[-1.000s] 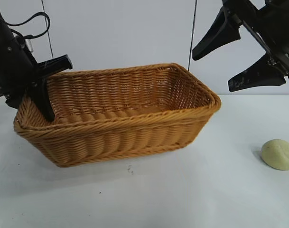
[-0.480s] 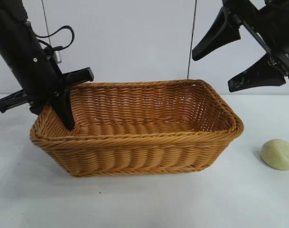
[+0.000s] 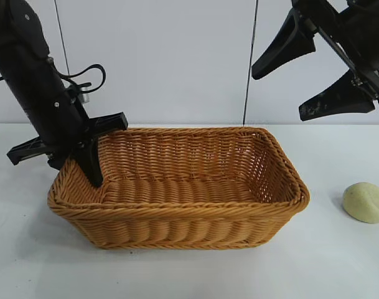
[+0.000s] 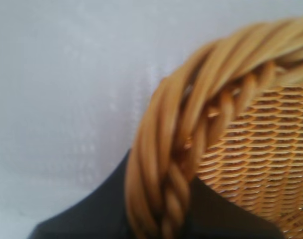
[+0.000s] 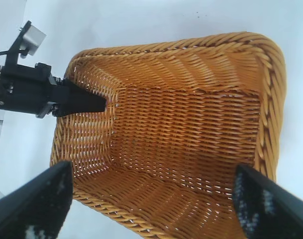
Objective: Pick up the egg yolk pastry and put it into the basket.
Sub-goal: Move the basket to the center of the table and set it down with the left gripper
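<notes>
Exterior view: left gripper (image 3: 83, 163) clamps basket (image 3: 177, 215) rim; right gripper (image 3: 313, 75) agape above basket; pastry (image 3: 365, 202) beside basket

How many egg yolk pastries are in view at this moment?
1. The egg yolk pastry lies on the table, apart from the basket, off its end under the right arm. The basket's visible inside holds none.

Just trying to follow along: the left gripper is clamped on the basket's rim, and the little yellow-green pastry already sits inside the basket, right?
Not quite. The left gripper is clamped on the basket rim, but the egg yolk pastry lies on the table outside the basket, off its end under the right arm. The exterior view shows it; the right wrist view shows nothing lying in the basket.
</notes>
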You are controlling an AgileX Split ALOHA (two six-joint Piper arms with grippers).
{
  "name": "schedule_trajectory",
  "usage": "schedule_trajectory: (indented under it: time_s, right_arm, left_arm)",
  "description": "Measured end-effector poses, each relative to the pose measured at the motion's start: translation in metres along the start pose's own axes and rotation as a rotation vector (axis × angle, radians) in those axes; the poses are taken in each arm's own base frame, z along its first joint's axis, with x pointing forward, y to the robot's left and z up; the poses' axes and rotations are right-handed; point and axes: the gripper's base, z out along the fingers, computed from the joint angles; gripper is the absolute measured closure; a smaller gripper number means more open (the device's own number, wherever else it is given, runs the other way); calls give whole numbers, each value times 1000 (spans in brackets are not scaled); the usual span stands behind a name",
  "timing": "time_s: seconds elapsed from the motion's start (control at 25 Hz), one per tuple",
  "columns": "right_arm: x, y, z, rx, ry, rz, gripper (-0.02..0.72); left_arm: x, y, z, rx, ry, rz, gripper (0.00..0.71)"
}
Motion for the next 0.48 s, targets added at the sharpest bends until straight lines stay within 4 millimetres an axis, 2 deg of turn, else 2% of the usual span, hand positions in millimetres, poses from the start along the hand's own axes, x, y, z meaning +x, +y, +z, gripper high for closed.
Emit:
schedule_trajectory:
  time_s: [0.12,0.24,0.32,0.36,0.4,0.48]
  right_arm:
    - [0,0,0,0,0,0,77]
    - [0,0,0,0,0,0,77]
    - [0,0,0,0,0,0,77]
    - [0,0,0,0,0,0,77]
    - [0,0,0,0,0,0,77]
    - [0,0,0,1,0,-1,77]
  left_arm:
    - [0,0,0,1,0,-1,565]
    - [0,0,0,3,5,-3,391]
    - [0,0,0,3,6,-3,238]
    - [0,-1,-1,4,7,-2,185]
    - [0,-1,-1,4,12,-1,139]
    - [-1,-3,-5,8,22,4,96]
